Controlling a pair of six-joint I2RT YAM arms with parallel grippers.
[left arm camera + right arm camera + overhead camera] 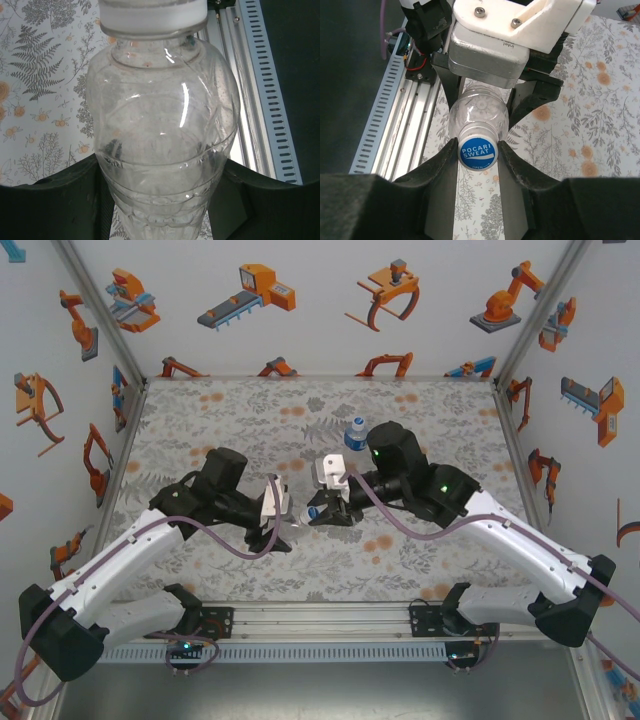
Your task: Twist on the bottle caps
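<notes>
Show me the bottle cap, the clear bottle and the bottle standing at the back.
bottle cap (478,152), right wrist view, its blue printed top.
clear bottle (165,140), left wrist view, middle of its body.
standing bottle (355,436), top view, its blue label.

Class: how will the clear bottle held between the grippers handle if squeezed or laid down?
The clear bottle looks empty and thin-walled: probably light, easily dented by the left gripper. Its round, glossy body may slip as the right gripper grips the cap, and would likely roll.

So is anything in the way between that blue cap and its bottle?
Nothing visible. The cap already sits on the bottle, pinched by the right end effector; the left end effector holds the bottle.
</notes>
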